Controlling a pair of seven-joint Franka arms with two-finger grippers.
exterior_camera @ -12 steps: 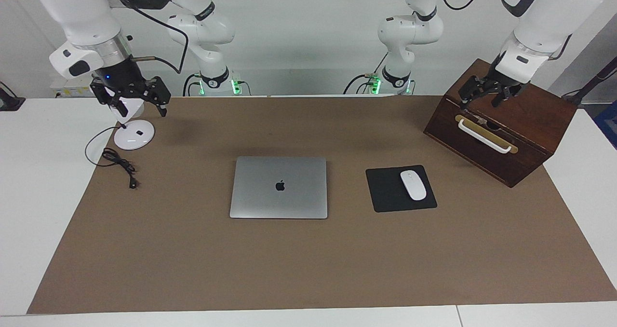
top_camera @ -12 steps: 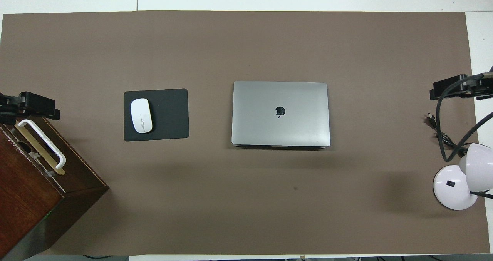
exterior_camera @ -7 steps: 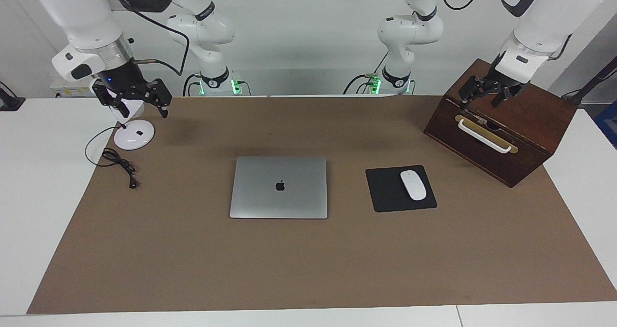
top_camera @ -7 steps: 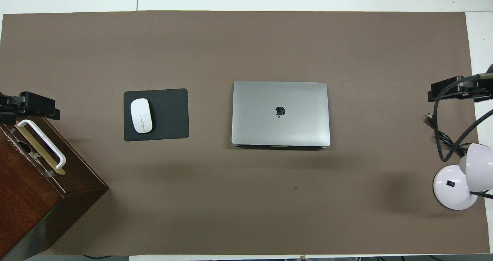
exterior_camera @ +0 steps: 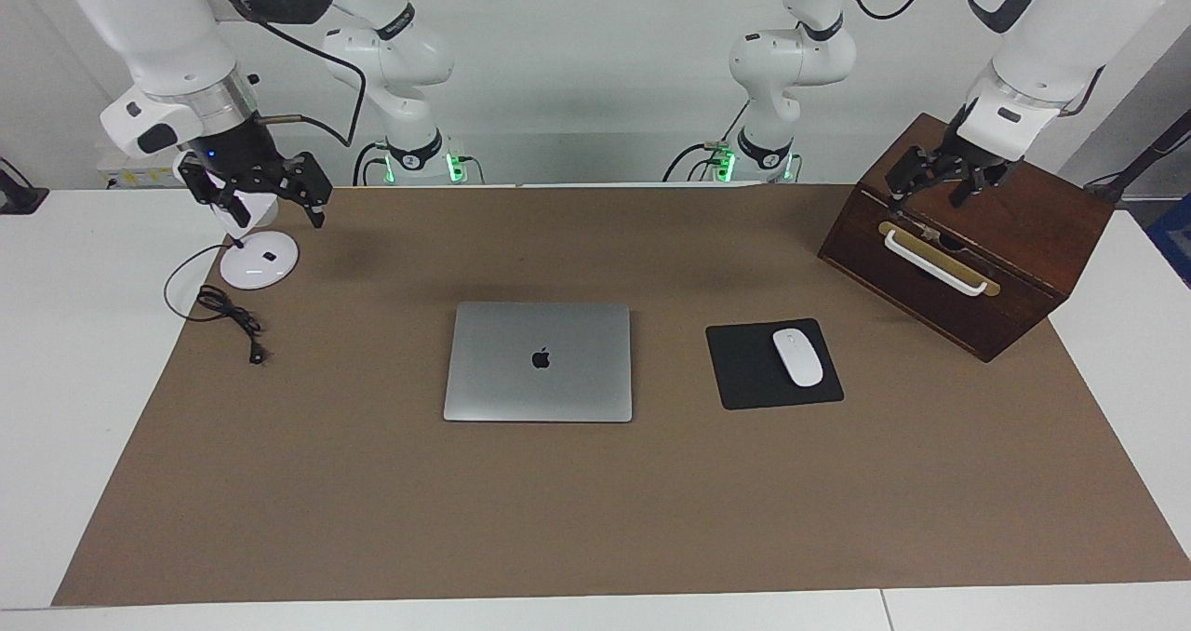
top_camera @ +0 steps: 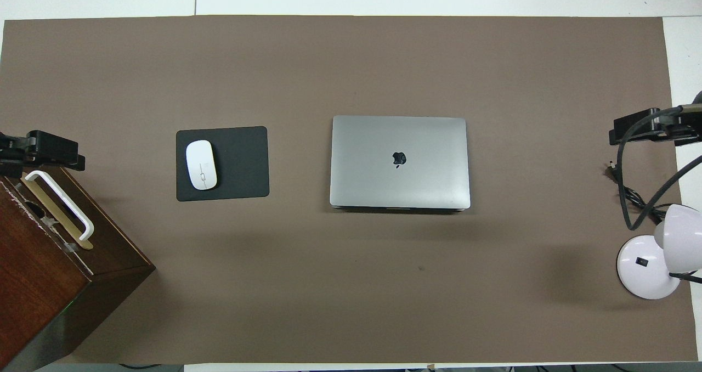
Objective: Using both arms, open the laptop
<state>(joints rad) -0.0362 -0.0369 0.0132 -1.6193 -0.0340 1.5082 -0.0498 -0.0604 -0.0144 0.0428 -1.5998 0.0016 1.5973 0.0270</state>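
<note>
The silver-grey laptop lies closed and flat in the middle of the brown mat, its apple logo up; it also shows in the overhead view. My right gripper hangs open and empty over the white lamp at the right arm's end, well apart from the laptop; it shows in the overhead view too. My left gripper hangs open and empty over the top front edge of the wooden box at the left arm's end, seen also in the overhead view.
A black mouse pad with a white mouse lies beside the laptop toward the left arm's end. A dark wooden box with a white handle stands there. A white lamp base and black cable are at the right arm's end.
My right gripper has held still over the lamp. My left gripper and the laptop have not moved.
</note>
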